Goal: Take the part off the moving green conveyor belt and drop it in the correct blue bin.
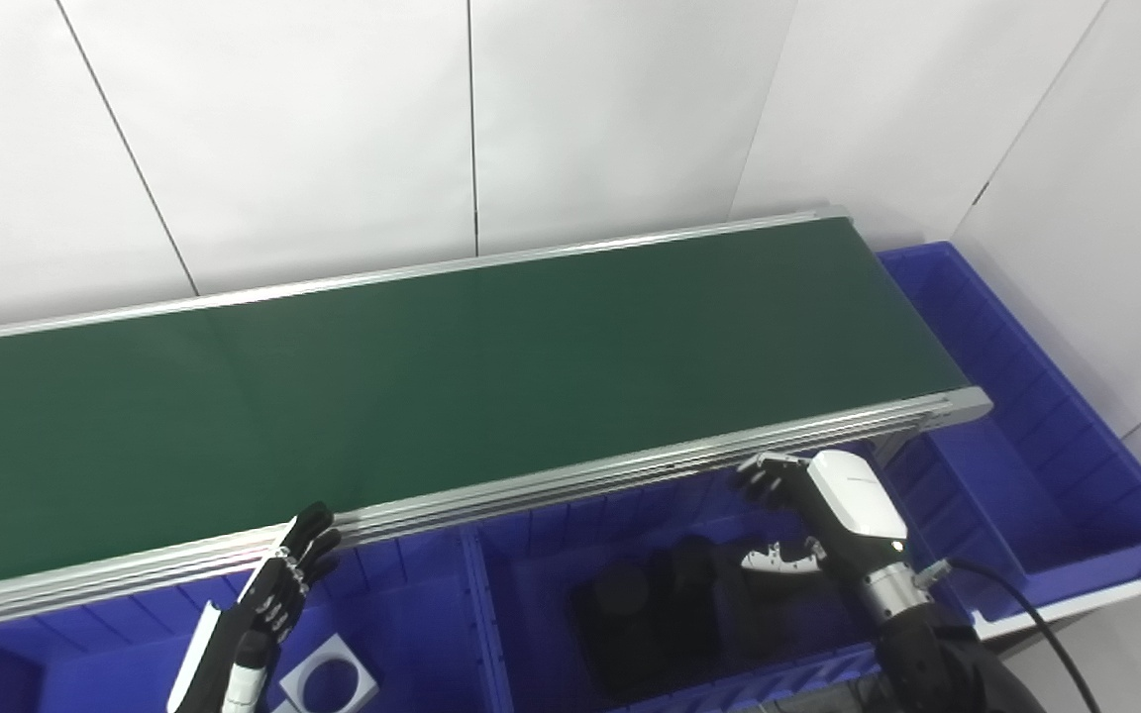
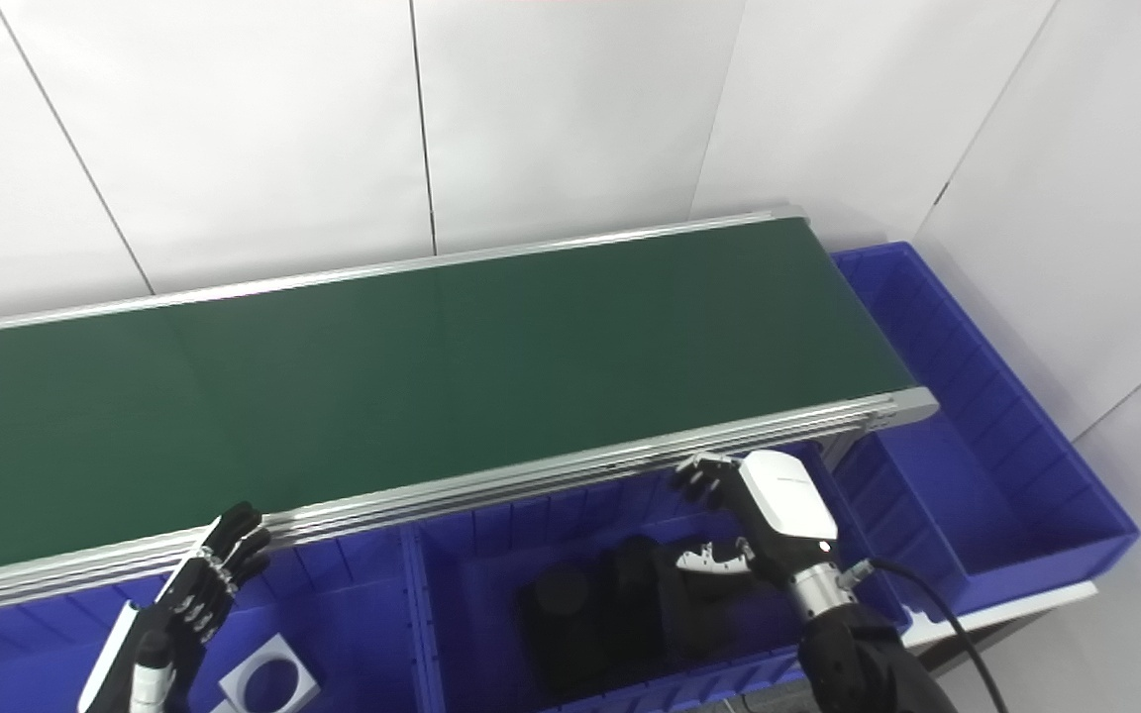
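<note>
Presently no part shows on the green conveyor belt (image 1: 452, 386). The left hand (image 1: 283, 584) and the right hand (image 1: 818, 505) wait at its near rail, fingers spread, holding nothing, above blue bins: one (image 1: 402, 614) with a white square part (image 1: 330, 679), one (image 1: 541, 555) with black parts (image 1: 670, 604). Best practice: hold both hands ready and time the reach to an arriving part's travel.

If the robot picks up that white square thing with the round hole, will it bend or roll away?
The white square part in the left blue bin looks stiff, so it probably won't bend. Its flat sides and corners suggest it won't roll. The big hole likely makes it light.
</note>
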You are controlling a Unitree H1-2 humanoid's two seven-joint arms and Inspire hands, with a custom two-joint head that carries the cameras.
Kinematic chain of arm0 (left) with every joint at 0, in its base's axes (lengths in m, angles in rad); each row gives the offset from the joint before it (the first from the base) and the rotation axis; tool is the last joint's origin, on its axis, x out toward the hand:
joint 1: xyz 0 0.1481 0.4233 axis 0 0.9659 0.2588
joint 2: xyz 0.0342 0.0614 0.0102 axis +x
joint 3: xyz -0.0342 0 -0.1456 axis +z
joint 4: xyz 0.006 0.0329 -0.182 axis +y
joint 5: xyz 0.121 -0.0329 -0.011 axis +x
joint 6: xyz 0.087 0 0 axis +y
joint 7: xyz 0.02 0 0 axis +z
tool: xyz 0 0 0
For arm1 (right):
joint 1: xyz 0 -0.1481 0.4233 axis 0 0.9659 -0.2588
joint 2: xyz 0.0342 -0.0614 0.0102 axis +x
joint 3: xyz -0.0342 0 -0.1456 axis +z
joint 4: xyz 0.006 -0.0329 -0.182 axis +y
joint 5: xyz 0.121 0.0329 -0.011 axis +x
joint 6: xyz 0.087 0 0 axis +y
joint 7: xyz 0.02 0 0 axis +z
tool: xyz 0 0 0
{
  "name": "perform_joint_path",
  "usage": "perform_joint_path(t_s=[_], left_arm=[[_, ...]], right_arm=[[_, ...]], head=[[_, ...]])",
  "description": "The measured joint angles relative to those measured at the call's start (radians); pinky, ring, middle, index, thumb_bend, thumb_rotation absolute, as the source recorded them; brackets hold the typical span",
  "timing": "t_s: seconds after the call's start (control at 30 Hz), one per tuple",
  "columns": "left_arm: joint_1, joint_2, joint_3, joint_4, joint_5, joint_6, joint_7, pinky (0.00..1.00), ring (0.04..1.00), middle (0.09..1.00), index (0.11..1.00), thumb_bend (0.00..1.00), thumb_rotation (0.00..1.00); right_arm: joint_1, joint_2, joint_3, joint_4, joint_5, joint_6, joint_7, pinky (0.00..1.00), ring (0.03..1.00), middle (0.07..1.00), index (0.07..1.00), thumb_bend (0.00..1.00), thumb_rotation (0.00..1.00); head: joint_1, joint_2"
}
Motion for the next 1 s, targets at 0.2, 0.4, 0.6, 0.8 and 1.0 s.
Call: perform_joint_path(t_s=[0.2,0.4,0.6,0.8,1.0], left_arm=[[0.000,-0.001,0.007,0.001,-0.001,0.000,-0.005,0.90,0.917,0.945,0.927,0.80,0.99],[0.000,-0.001,0.006,0.001,0.000,0.000,-0.005,0.91,0.919,0.947,0.929,0.81,1.00],[0.000,-0.001,0.007,-0.001,0.001,0.000,-0.005,0.89,0.912,0.945,0.928,0.82,1.00],[0.000,0.000,0.010,-0.012,0.000,0.000,-0.005,0.88,0.910,0.941,0.928,0.83,1.00],[0.000,0.001,0.003,-0.014,0.020,0.000,-0.003,0.88,0.907,0.940,0.918,0.83,1.00]], right_arm=[[0.005,-0.002,0.000,0.000,0.008,0.002,0.000,0.75,0.816,0.833,0.754,1.00,0.39],[0.008,-0.002,0.000,-0.003,0.024,0.004,0.002,0.69,0.785,0.833,0.755,1.00,0.39],[0.040,0.005,-0.008,-0.126,0.083,0.013,0.018,0.61,0.746,0.829,0.768,0.99,0.51],[0.094,0.086,-0.015,-0.374,0.171,0.015,0.022,0.67,0.782,0.833,0.781,0.94,0.52],[0.113,0.141,0.015,-0.536,0.221,-0.004,0.039,0.71,0.800,0.840,0.792,0.93,0.55]], head=[[0.002,-0.002],[0.006,-0.006],[0.031,0.008],[0.061,0.021],[0.138,0.032]])
